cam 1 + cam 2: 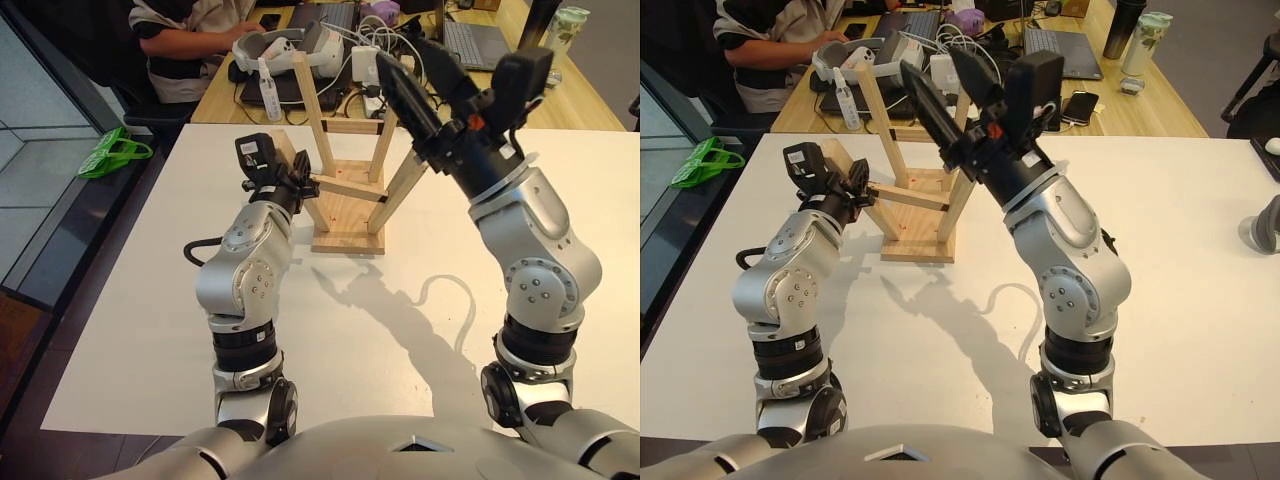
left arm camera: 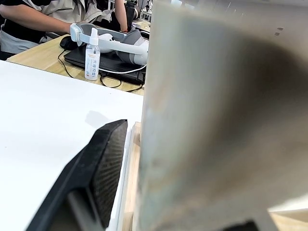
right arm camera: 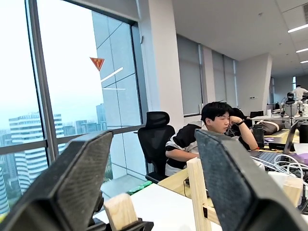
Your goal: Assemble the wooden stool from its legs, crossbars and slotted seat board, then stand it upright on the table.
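Note:
The wooden stool [image 1: 347, 190] rests upside down on its slotted seat board [image 1: 340, 238] at the back middle of the white table [image 1: 130, 300], legs and crossbars pointing up. My left gripper [image 1: 298, 188] is at the stool's left side, part open at the near left leg [image 2: 211, 120]; one black finger [image 2: 96, 168] lies beside the wood. My right gripper [image 1: 398, 52] is raised above the stool's right side, open, with nothing between its fingers. In the right wrist view the right gripper [image 3: 154, 137] has two leg tops [image 3: 199, 192] below it.
Behind the table's far edge is a wooden desk [image 1: 225, 100] with laptops, a white headset [image 1: 275, 45], a spray bottle [image 2: 92, 55] and cables; a person sits there. A green object [image 1: 115, 150] lies on the floor on the left. A grey object [image 1: 1265, 225] stands at the table's right edge.

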You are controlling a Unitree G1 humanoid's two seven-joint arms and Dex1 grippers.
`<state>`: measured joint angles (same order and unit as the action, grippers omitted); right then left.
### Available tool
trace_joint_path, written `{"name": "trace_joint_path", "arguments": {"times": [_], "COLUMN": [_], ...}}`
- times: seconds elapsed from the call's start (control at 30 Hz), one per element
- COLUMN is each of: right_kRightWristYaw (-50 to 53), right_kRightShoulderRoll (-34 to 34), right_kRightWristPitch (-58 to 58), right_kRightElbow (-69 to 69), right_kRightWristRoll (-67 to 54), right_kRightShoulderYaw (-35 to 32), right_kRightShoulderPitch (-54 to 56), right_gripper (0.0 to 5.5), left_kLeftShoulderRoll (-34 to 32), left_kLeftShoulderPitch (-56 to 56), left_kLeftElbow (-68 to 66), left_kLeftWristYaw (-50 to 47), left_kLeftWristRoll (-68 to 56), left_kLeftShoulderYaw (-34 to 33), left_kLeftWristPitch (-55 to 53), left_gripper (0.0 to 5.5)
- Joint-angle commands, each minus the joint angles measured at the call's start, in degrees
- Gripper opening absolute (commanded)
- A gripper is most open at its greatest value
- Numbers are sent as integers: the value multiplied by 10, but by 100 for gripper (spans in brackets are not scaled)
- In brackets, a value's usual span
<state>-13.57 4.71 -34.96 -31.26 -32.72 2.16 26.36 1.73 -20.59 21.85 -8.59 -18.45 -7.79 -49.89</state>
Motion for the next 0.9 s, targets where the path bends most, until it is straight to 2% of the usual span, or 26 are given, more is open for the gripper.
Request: {"name": "trace_joint_path", "arguments": {"times": [0.03, 0.3, 0.43, 0.57, 0.73, 0.9], "right_kRightWristYaw": [4, 13, 9, -26, -111, -116], "right_kRightShoulderRoll": [16, -4, -17, -1, 61, 46], "right_kRightWristPitch": [1, 8, 14, 14, 15, 31], "right_kRightElbow": [22, 49, 59, 85, 163, 237], "right_kRightWristRoll": [36, 69, 76, 84, 142, 195], "right_kRightShoulderYaw": [22, 57, 69, 88, 159, 193], "right_kRightShoulderPitch": [-16, -30, -30, -24, 23, 54], "right_gripper": [316, 316, 316, 316, 316, 316], "left_kLeftShoulderRoll": [-2, 16, 18, 6, -23, -34], "left_kLeftShoulderPitch": [-4, -22, -51, -79, -74, -61], "left_kLeftElbow": [11, 34, 52, 62, 46, 32], "left_kLeftWristYaw": [7, 9, 5, 0, 5, 8], "left_kLeftWristRoll": [6, -12, -30, -37, -26, -10], "left_kLeftShoulderYaw": [5, -3, -28, -46, -41, -11], "left_kLeftWristPitch": [17, 12, 19, 9, -10, -27], "left_gripper": [228, 344, 344, 344, 344, 344]}}
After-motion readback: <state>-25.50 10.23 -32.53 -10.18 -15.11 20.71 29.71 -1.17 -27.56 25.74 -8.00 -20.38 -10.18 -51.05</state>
